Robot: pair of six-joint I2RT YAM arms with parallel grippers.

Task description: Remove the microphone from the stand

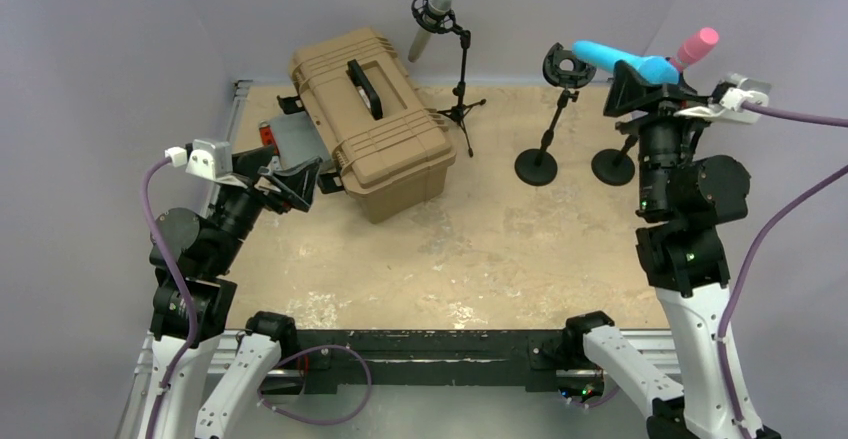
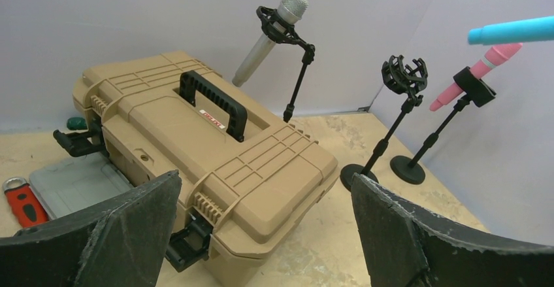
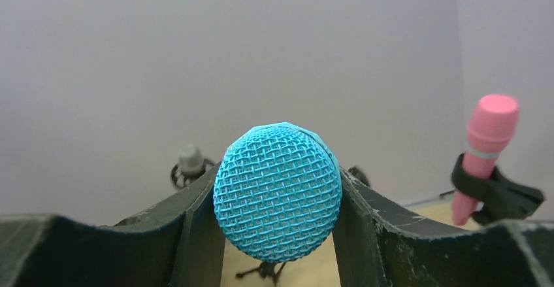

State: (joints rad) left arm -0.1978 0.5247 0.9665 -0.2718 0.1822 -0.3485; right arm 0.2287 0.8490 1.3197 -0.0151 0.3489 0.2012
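Blue microphone (image 1: 610,57) clamped in right gripper (image 3: 277,189), held clear of empty stand (image 1: 536,167) just left of jaws. Risk: sideways swing strikes pink microphone (image 3: 487,143) close at right; smooth body may slip. Left gripper (image 2: 264,228) wide apart, empty.

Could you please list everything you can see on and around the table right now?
case: one, tan with a black handle, left rear of the table
silver microphone: one, silver-grey, clipped in the tripod stand
tripod stand: one, black, right of the case
empty stand: one, black, round base, right of the tripod stand
pink microphone: one, pink, clipped in the far-right stand
far-right stand: one, black, round base
blue microphone: one, blue, held up at the right rear
tray: one, grey, left of the case
red tool: one, red, beside the tray
left gripper: one, black, open, empty
right gripper: one, black, shut on the blue microphone
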